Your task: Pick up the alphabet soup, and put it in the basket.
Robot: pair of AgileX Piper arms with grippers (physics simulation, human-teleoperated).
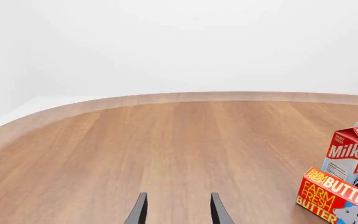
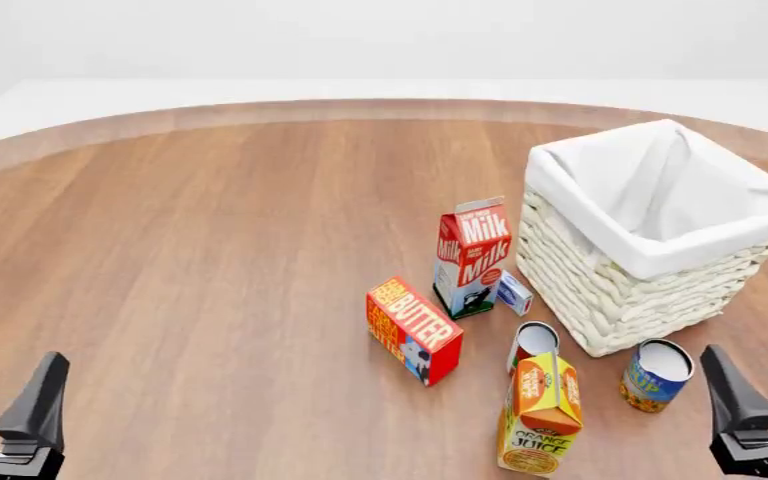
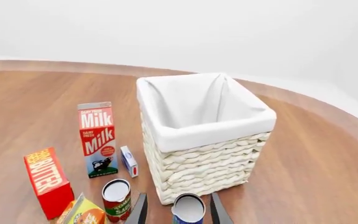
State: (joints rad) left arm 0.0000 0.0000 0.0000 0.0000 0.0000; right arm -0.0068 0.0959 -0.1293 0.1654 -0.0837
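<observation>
Right gripper (image 3: 177, 209) of mine hangs with its jaws apart, lined up on the alphabet soup (image 2: 655, 375), which stands upright on the surface just beside the basket (image 2: 624, 290). My left gripper (image 1: 177, 209) is parted too, over bare wood. I judge the risks to be a finger catching the wicker, or tipping the can toward the orange juice carton (image 2: 540, 415).

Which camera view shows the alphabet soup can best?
The front view: the alphabet soup stands whole beside the basket, label visible. The right wrist view shows only its top, cut by the frame edge. The left wrist view does not show it.
</observation>
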